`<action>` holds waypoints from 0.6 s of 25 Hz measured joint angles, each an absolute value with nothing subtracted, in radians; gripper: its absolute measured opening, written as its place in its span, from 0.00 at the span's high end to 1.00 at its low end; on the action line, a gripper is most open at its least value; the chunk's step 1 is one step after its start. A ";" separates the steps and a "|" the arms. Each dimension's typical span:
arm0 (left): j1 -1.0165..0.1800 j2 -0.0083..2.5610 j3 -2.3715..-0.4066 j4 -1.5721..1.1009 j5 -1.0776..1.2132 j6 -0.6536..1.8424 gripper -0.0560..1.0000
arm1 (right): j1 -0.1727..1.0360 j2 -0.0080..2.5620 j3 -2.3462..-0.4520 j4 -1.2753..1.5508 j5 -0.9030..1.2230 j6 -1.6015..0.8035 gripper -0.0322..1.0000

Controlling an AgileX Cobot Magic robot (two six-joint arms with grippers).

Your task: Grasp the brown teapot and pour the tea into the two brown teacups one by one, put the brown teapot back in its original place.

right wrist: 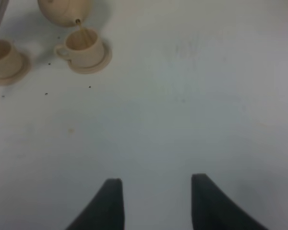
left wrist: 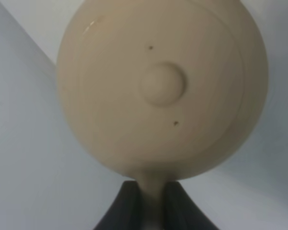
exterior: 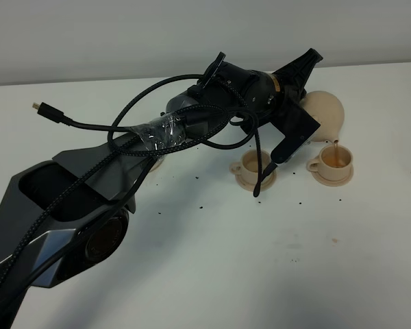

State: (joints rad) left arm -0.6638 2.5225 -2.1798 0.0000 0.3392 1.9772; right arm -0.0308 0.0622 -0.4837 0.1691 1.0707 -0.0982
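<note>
1. My left gripper (left wrist: 151, 188) was pressed together on the teapot's (exterior: 327, 113) handle (left wrist: 152, 211), with one of my fingers (left wrist: 129, 206) on either side. I pinched that thin loop because it looked like the only part of the round pot narrow enough to clamp.
2. The teapot hung in the air above the table (exterior: 260, 260), tipped forward so that its spout (exterior: 335, 142) pointed down. My wrist camera looked straight at its lid (left wrist: 163, 84) (which sat in place despite the tilt).
3. Directly under the teapot's spout stood the filling cup (exterior: 334, 160) on its small saucer (exterior: 332, 181). A thin stream of tea (exterior: 335, 149) ran into it, and the brown surface still sat low, so I judged this pour far from done.
4. The second cup (exterior: 250, 164) stood below the teapot on its handle side, partly hidden behind my wrist. I could not tell whether it held tea.
5. Well apart from the teapot, back along my arm, a sliver of what I took for the big saucer (exterior: 159, 163) showed under my forearm. That is where the pot belongs afterwards.
6. My right gripper (right wrist: 156, 187) had its fingers spread with nothing between them. It hovered over bare table well apart from the teapot, since this pour needed one hand only.
7. Dark specks (exterior: 198, 204) lay scattered on the table below and beside the teapot.
</note>
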 joint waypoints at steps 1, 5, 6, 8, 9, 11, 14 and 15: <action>-0.664 2.523 -2.180 0.000 0.337 1.983 0.83 | -0.031 0.062 -0.484 0.169 1.071 -0.098 0.64; -0.664 2.523 -2.180 0.000 0.335 1.989 0.83 | -0.031 0.062 -0.484 0.169 1.071 -0.098 0.64; -0.664 2.523 -2.180 0.000 0.335 1.989 0.83 | -0.031 0.062 -0.484 0.169 1.071 -0.098 0.64; -0.664 2.523 -2.180 0.000 0.334 1.991 0.83 | -0.031 0.062 -0.484 0.170 1.071 -0.098 0.64; -0.664 2.523 -2.180 0.000 0.334 1.996 0.83 | -0.031 0.062 -0.484 0.170 1.071 -0.098 0.64; -0.664 2.523 -2.180 0.000 0.334 2.010 0.83 | -0.031 0.062 -0.484 0.170 1.071 -0.098 0.64; -0.664 2.523 -2.180 0.000 0.328 2.031 0.83 | -0.031 0.062 -0.484 0.170 1.071 -0.098 0.64; -0.664 2.523 -2.180 0.000 0.324 2.032 0.83 | -0.031 0.062 -0.484 0.170 1.071 -0.098 0.64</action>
State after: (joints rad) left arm -0.6638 2.5225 -2.1798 0.0000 0.3240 2.0318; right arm -0.0308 0.0622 -0.4837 0.1699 1.0707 -0.0982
